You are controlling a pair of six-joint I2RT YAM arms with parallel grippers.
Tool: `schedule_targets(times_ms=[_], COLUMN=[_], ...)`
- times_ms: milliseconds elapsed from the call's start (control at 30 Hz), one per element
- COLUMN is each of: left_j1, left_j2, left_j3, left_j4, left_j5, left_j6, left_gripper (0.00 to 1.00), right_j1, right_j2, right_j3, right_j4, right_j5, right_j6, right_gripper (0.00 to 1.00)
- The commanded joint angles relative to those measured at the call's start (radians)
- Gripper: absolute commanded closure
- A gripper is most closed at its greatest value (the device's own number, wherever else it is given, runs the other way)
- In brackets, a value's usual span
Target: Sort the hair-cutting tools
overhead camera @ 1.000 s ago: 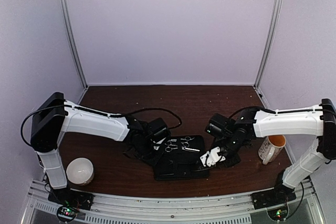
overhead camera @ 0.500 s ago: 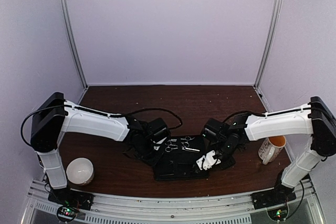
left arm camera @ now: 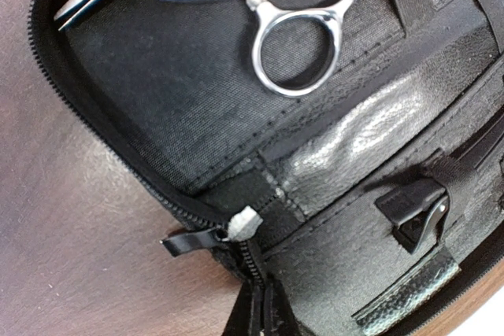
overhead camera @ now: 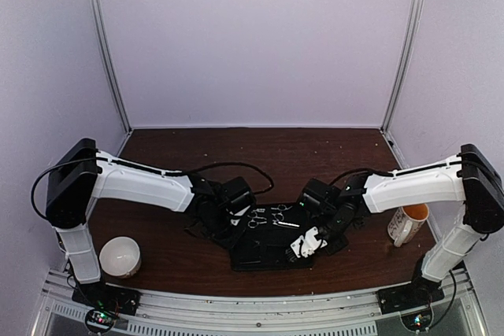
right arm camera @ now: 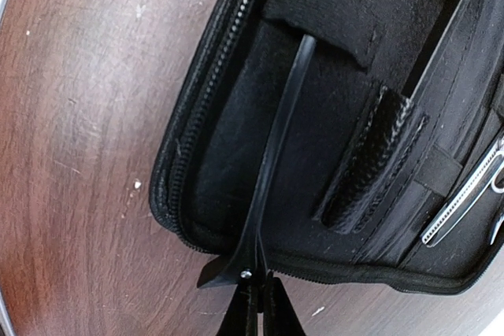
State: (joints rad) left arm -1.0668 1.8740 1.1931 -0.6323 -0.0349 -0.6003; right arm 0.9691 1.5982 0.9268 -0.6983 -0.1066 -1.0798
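A black fabric case (overhead camera: 264, 253) lies open on the table between both arms. Two silver scissors (overhead camera: 257, 218) (overhead camera: 279, 212) rest on its far half; one ring loop (left arm camera: 295, 49) fills the left wrist view. A short black clip (left arm camera: 416, 212) sits in a case pocket. My left gripper (left arm camera: 264, 312) is shut on the case's zipper edge beside the white zipper pull (left arm camera: 240, 222). My right gripper (right arm camera: 256, 312) is shut on a thin black clip stick (right arm camera: 277, 159), whose far end lies under an elastic band (right arm camera: 323, 17) inside the case (right arm camera: 236, 116).
A white and orange mug (overhead camera: 408, 222) stands under the right arm. A white dome-shaped object (overhead camera: 120, 256) sits at the near left. A silver toothed blade (right arm camera: 465, 194) lies in the case's right side. Bare wood table (overhead camera: 260, 151) lies beyond the case.
My right gripper has moved left over the case's right half with the black clip stick. The left arm has stayed still.
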Motion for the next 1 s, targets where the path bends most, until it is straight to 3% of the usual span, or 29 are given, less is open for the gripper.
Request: schedule_targets(times_ms=[0,967], left_j1=[0.011,0.011], left_j2=[0.048,0.047], left_j3=[-0.024,-0.039], left_j4=[-0.018,0.023], left_j5=[-0.047,0.015], left_j6=[0.016,0.001], left_gripper=[1.00,1.00], right_j1=[0.028,0.129], right_j2=[0.039,0.204], right_j3=[0.033,0.134], right_j4=[-0.003,0.038], right_j5=[-0.010,-0.120], right_j6=[-0.021,0.117], right_gripper=[1.00,1.00])
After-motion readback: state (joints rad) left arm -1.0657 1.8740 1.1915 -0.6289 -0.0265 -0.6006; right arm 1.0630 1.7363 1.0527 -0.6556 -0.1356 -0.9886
